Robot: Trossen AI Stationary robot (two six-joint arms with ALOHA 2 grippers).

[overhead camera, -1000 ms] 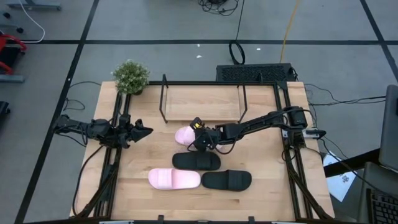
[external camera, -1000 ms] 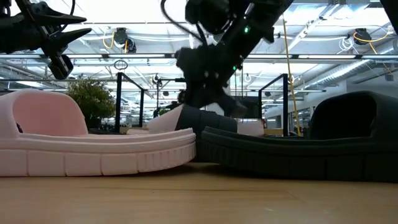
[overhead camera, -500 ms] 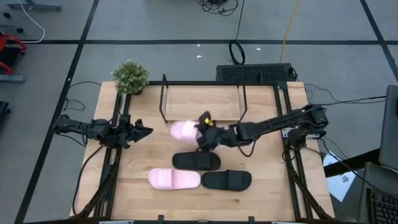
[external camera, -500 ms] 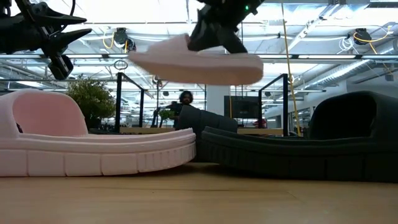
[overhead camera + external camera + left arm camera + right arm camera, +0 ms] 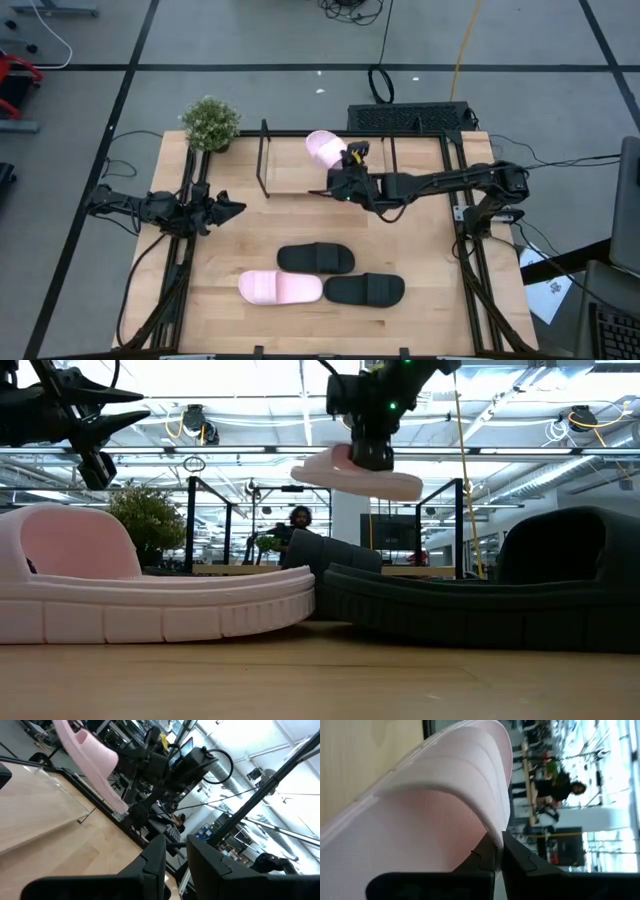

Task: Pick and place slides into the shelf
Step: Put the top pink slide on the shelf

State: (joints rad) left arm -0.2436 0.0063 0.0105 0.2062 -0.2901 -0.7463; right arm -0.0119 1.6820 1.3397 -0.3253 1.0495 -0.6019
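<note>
My right gripper (image 5: 340, 165) is shut on a pale pink slide (image 5: 322, 147), held in the air over the shelf (image 5: 300, 166), a black rod rack with a light board at the table's far side. The held slide also shows in the low view (image 5: 355, 472). A black slide (image 5: 315, 259), a second pink slide (image 5: 280, 288) and a second black slide (image 5: 365, 290) lie sole down on the tabletop near the front. My left gripper (image 5: 236, 209) waits at the table's left, slightly open and empty. My right gripper pinches the pink slide's strap at its edge (image 5: 492, 832) between the two fingers. The fingers come from above in the low view. The slide hangs below them, sole down and a little tilted, lifted clear of the table and the shelf.
A small potted plant (image 5: 210, 123) stands at the far left corner beside the shelf. The shelf's upright rods (image 5: 263, 160) rise around the board. Bare tabletop lies between the shelf and the three slides. A person (image 5: 298, 517) shows in the room beyond.
My right gripper has lifted the pink slide off the table from beside the black slide and carried it up and toward the far edge, over the shelf. The slide has turned about on the way and now hangs clear.
</note>
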